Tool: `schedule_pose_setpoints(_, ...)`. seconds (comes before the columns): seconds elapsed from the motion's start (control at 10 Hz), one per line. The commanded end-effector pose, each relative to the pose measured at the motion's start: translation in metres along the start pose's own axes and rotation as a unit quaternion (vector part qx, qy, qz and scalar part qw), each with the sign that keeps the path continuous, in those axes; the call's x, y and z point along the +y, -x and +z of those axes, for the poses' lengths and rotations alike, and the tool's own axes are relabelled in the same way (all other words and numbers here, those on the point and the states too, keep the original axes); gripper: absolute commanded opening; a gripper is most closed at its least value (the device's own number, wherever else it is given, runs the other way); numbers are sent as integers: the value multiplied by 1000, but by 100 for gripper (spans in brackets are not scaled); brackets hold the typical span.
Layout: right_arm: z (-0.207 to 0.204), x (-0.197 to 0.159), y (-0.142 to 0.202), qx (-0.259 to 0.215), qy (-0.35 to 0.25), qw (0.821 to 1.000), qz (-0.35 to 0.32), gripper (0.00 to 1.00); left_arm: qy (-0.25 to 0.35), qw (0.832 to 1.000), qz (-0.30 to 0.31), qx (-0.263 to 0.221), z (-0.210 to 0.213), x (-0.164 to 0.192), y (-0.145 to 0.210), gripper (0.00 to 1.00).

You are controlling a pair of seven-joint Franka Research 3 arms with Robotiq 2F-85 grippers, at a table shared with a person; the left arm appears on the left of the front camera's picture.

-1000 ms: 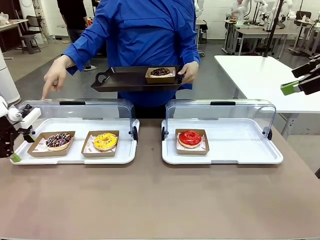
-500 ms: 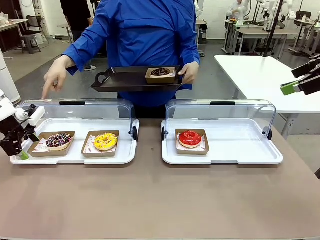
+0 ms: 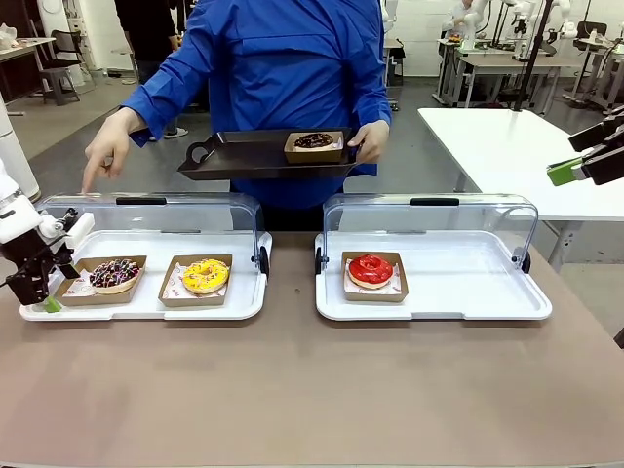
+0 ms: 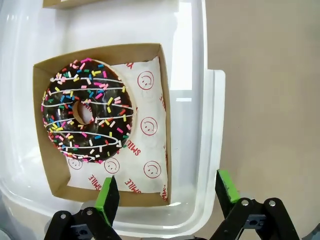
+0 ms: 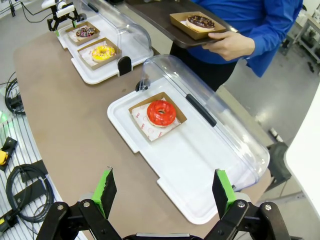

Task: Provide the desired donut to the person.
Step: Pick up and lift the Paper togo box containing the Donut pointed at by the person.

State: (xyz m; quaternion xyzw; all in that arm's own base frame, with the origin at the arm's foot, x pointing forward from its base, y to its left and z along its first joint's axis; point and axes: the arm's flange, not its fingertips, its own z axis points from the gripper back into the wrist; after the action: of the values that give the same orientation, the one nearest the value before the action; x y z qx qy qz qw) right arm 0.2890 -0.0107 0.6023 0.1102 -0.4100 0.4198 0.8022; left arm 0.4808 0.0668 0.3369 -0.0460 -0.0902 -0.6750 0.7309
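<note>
Nearest you is the brown table top, with two white plastic trays side by side on it. Your left gripper hangs low at the outer end of the left white tray. Its green-padded fingers are spread wide and hold nothing. In the left wrist view, one finger is over the near edge of the brown cardboard box, and the other is past the tray rim, over bare table.

In that box lies the chocolate donut with white stripes and coloured sprinkles, on printed paper. Next to it on the same tray, a yellow-iced donut sits in its own box. The right white tray carries a red-glazed donut in a box near its left end. Your right gripper is high up at the right edge, well apart from everything, fingers wide and empty.

Behind each tray, a clear domed lid stands swung open.

Across the table, the person in the bright blue jacket points one hand down at the left end of the left lid, behind the sprinkled donut. The other hand holds a black serving tray, on which a boxed dark chocolate donut sits.
</note>
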Motion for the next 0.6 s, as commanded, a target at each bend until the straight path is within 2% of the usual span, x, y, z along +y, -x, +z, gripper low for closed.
schedule_pose_setpoints(0.0,-1,0,1,5,4,1000,-7,100,-2,1000,5,-6,-5,10,6,100)
schedule_pose_setpoints(0.1,-1,0,1,5,4,1000,-7,100,-6,1000,5,-5,-6,11,7,100)
schedule_pose_setpoints(0.2,-1,0,1,5,4,1000,-7,100,-14,1000,2,-11,-6,9,7,41)
schedule_pose_setpoints(0.3,-1,0,1,5,4,1000,-7,100,-15,1000,3,-13,-6,10,7,41)
schedule_pose_setpoints(0.4,-1,0,1,5,4,1000,-7,100,-14,1000,6,-13,-7,10,6,0)
schedule_pose_setpoints(0.5,-1,0,1,5,4,1000,-7,100,-10,1000,2,-15,-7,10,6,37)
